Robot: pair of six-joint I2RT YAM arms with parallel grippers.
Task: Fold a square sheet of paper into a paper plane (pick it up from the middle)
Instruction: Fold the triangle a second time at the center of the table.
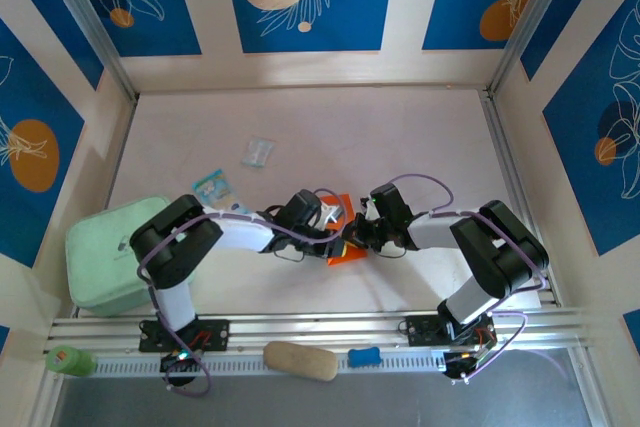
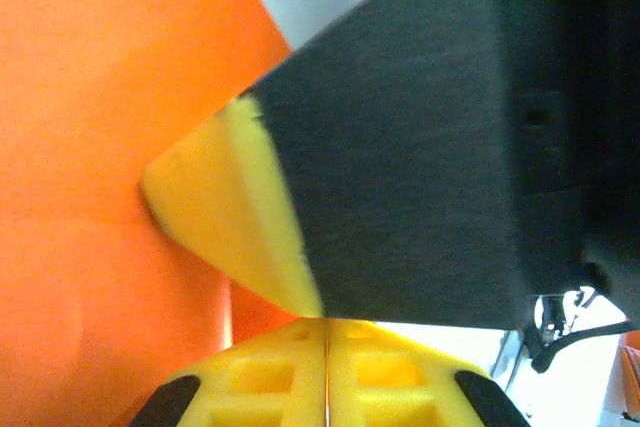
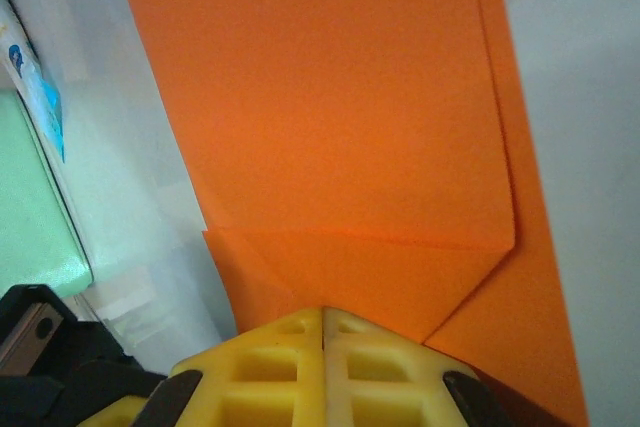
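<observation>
The orange square sheet of paper (image 1: 346,250) lies creased on the white table between my two grippers. In the right wrist view the sheet (image 3: 340,117) shows folded flaps and a horizontal crease. My right gripper (image 3: 322,313) is shut, its yellow tips pressed down on the paper. My left gripper (image 2: 326,323) is shut with a thin orange edge in the seam between its pads, and the paper (image 2: 90,147) spreads out to its left. The right gripper's black finger with its yellow pad (image 2: 225,212) crosses just above the left tips. From above, the left gripper (image 1: 337,230) and right gripper (image 1: 354,236) nearly touch.
A mint green pad (image 1: 105,257) sits at the near left. A blue-and-white packet (image 1: 210,187) lies beside it and a clear wrapper (image 1: 257,152) farther back. On the front rail rest a green object (image 1: 68,359), a tan block (image 1: 300,360) and a small blue piece (image 1: 365,356).
</observation>
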